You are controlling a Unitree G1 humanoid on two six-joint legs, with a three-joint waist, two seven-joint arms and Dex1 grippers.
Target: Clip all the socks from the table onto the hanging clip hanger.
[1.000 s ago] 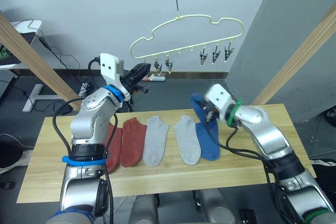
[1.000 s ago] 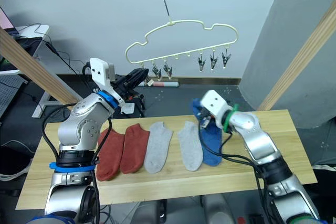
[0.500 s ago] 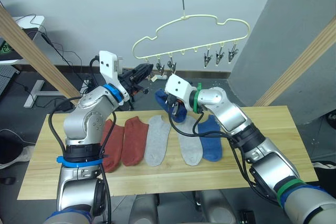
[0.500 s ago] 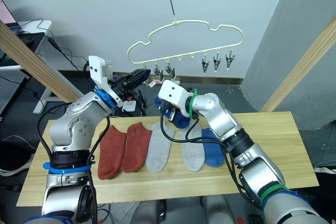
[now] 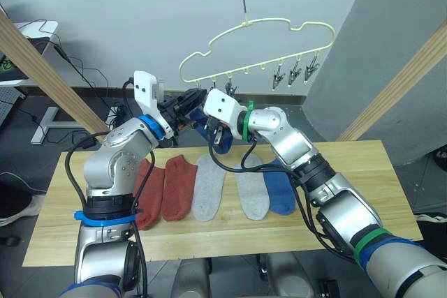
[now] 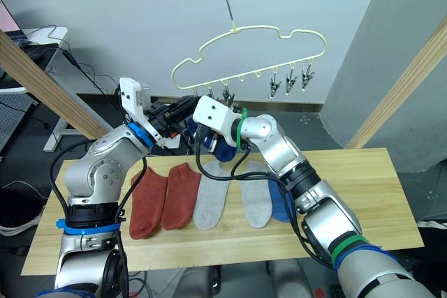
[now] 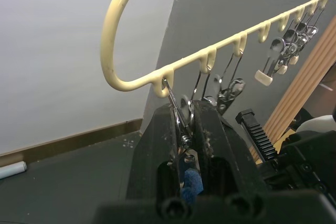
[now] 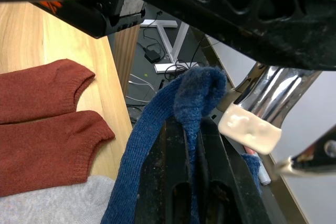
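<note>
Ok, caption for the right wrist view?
Right hand lifts a blue sock to a silver clip above the red socks.

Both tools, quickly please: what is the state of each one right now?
Left tool: shut on the end clip of the clip hanger.
Right tool: shut on a blue sock, lifted beside that clip.

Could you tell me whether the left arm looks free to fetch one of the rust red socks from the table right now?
No: the left gripper is shut on the end clip of the clip hanger, squeezing it.
</note>
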